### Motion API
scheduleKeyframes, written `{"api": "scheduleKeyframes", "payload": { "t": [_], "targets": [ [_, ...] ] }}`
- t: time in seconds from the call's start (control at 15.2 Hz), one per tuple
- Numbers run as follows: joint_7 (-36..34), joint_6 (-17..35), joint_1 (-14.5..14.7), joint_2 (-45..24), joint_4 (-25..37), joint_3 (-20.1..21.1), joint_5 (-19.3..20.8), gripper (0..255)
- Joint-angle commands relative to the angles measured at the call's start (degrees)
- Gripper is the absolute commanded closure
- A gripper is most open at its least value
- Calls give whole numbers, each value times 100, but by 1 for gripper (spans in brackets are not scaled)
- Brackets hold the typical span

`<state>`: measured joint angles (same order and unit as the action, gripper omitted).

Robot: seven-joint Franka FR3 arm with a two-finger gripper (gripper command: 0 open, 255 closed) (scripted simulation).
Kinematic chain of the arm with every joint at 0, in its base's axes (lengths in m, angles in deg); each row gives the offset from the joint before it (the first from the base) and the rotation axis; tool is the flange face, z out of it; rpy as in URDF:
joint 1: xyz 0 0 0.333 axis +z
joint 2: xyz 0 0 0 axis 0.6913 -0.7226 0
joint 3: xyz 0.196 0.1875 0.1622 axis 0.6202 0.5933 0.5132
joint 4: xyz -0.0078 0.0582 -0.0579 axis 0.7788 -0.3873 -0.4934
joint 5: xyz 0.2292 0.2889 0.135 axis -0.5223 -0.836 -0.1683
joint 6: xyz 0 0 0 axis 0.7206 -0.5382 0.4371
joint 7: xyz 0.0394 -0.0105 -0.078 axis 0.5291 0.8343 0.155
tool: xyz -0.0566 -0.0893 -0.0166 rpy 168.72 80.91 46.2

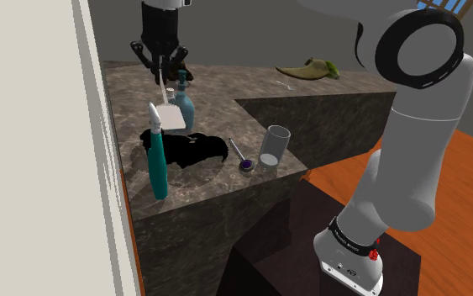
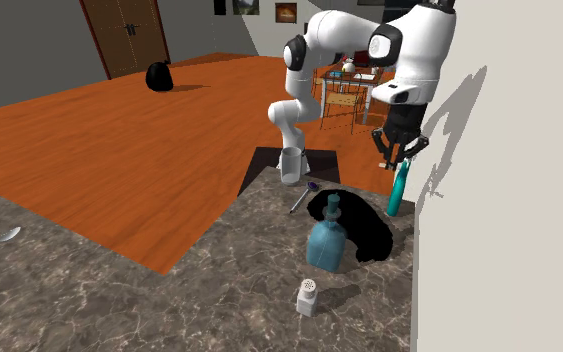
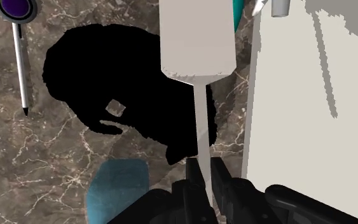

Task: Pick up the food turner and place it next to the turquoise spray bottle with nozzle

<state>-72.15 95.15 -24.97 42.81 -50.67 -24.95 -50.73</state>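
beside the shoulder view's left edge: wall [image 1: 33,126]. just right of it the spray bottle [image 1: 157,164] stands upright on the counter [image 1: 226,84], white nozzle on top.
next right: turner [image 1: 173,118], off the counter, hanging blade-down from the gripper [image 1: 160,66]; blade about level with the nozzle and near it. wrist view: fingers [image 3: 192,181] pinch the thin handle, blade at the far end.
right again: blue flask [image 1: 182,103], black patch [image 1: 192,150] lying on the counter below the turner, purple scoop [image 1: 243,158], glass [image 1: 274,145].

step, as judged: pick done, turner carried close to the bottle; placing not yet done.
next move: lower the turner to the counter beside the bottle, then let go. needs care: the bottle is tall and narrow and would likely tip if the blade knocks it. wall leaves little room on one side, black patch lies on the other.
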Motion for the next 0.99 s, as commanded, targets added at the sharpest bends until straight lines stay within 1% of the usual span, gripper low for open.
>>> {"api": "scheduleKeyframes", "payload": {
  "t": [0.0,0.92],
  "targets": [
    [-2,180,-14,34,-211,-3,-7,255],
    [-56,1294,-57,115,-1405,-18,-4,255]
  ]
}}
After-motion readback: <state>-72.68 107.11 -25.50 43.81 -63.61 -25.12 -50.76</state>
